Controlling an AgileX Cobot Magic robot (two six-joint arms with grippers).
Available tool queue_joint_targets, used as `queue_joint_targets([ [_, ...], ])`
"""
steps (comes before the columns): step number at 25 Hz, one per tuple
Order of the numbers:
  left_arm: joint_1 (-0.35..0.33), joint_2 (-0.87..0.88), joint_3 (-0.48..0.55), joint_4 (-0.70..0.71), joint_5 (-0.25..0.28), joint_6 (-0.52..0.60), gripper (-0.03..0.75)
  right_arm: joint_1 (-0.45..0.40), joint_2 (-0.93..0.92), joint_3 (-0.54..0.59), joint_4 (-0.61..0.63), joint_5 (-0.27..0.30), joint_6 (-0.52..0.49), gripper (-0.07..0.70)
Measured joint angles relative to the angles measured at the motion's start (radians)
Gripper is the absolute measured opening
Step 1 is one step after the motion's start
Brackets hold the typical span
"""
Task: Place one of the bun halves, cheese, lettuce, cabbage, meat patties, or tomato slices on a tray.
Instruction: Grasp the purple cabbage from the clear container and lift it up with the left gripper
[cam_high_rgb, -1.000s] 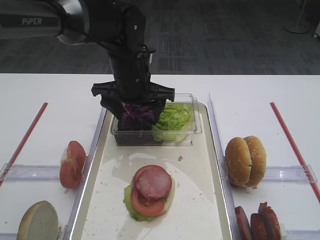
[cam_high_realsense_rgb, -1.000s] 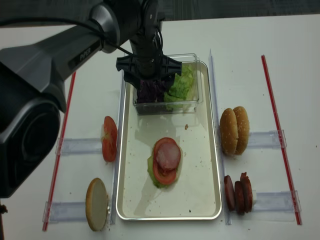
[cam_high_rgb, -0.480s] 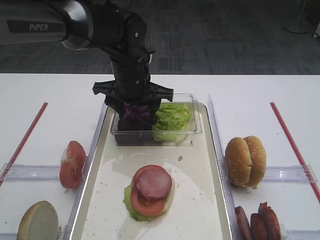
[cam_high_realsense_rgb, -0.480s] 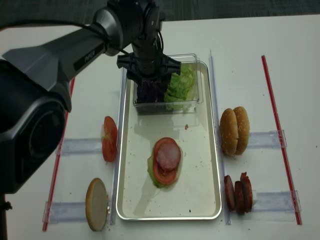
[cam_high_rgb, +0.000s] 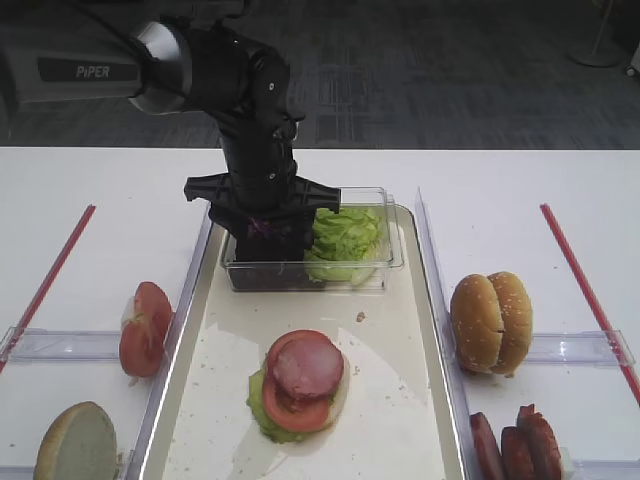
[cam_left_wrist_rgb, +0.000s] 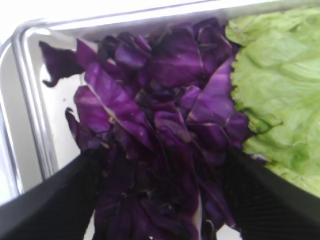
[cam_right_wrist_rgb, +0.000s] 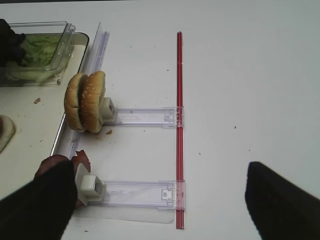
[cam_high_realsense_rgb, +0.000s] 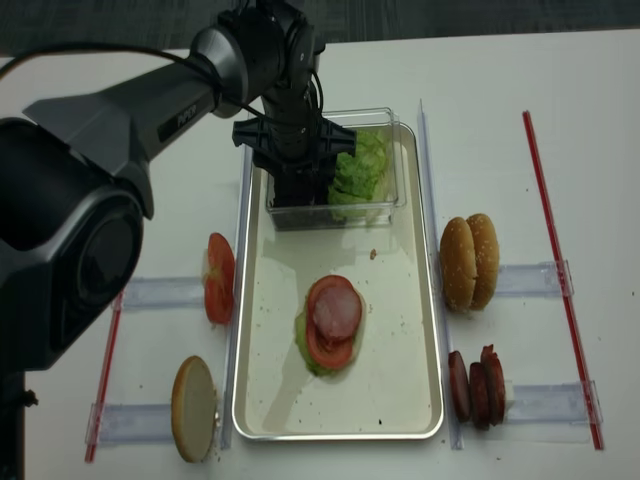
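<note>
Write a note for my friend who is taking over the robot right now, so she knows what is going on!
Left gripper: down in the clear tub, fingers either side of the purple cabbage; nothing lifted yet.
Right gripper: open, holding nothing, hanging over the table by the meat patties.
Tray: a stack sits there with lettuce, a tomato slice and a meat patty on top.
Spare tomato slices and a bun half sit left of the tray, bun halves on the right.
Left to do: grip some cabbage and put it on the tray.
</note>
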Motion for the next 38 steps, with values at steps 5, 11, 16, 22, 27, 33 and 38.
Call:
queue_joint_targets([
  [5,0.0,0.012,-0.006,0.002,-0.002,0.0,0.44,0.0,0.0,0.0,0.0,0.0,0.0,0.692],
  [11,0.014,0.013,-0.008,0.005,-0.002,0.0,0.385,0.0,0.0,0.0,0.0,0.0,0.0,0.692],
  [16,0.015,0.015,-0.008,0.01,-0.002,0.0,0.335,0.0,0.0,0.0,0.0,0.0,0.0,0.692],
  [22,0.015,0.027,-0.009,0.012,-0.004,0.0,0.299,0.0,0.0,0.0,0.0,0.0,0.0,0.692],
  [27,0.015,0.029,-0.009,0.018,-0.004,0.0,0.256,0.0,0.0,0.0,0.0,0.0,0.0,0.692],
  [33,0.015,0.031,-0.009,0.029,-0.002,0.0,0.188,0.0,0.0,0.0,0.0,0.0,0.0,0.692],
  [38,0.015,0.031,-0.009,0.03,-0.002,0.0,0.126,0.0,0.0,0.0,0.0,0.0,0.0,0.692],
])
